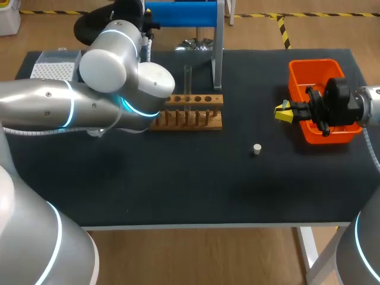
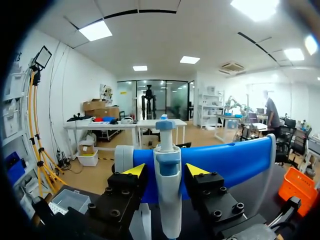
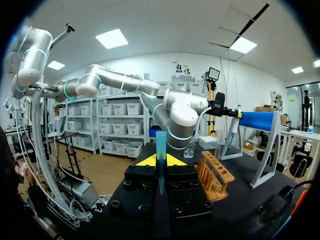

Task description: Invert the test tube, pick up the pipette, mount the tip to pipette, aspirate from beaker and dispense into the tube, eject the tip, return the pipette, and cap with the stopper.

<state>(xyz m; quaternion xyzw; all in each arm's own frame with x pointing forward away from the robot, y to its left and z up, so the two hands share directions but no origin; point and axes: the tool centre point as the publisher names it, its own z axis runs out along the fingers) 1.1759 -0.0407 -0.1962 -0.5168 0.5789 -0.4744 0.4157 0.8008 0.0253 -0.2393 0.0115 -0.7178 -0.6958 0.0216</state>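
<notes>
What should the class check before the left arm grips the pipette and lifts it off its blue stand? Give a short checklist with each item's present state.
1. Pipette hangs on the stand, centred in the left gripper: ok.
2. Left gripper closed on the pipette: not ok; its fingers flank it with slim gaps.
3. Tip clamped in the right gripper: ok.
4. Tube standing upright in the rack: ok.
5. Stopper lying free on the table, clear of both arms: ok.
6. Liquid in the beaker: cannot tell.
</notes>
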